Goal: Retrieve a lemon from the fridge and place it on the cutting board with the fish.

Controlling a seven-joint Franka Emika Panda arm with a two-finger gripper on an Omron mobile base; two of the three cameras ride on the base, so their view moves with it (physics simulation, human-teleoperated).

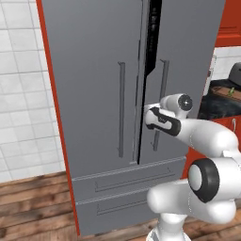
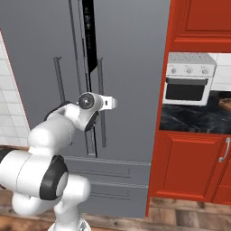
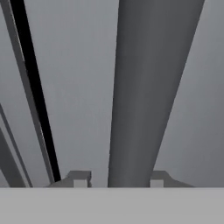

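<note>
Fingertips (image 3: 80, 178) of the hand (image 3: 118, 181) sit on both sides of the right door's long vertical bar handle (image 3: 148, 87). Whether they touch it I cannot tell. Tall grey French-door fridge (image 1: 94, 94) has its right door shut.

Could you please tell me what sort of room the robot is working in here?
Most likely a home kitchen: a tall grey French-door fridge fills the middle, red cabinets stand beside it, and a white toaster oven sits on a dark counter.

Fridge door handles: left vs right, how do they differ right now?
The right handle has the gripper open around it, one finger on each side; the left handle is untouched. In the left base view the right handle is partly hidden by the hand, while the left handle shows along its whole length. Both are long grey vertical bars flanking the centre seam.
</note>
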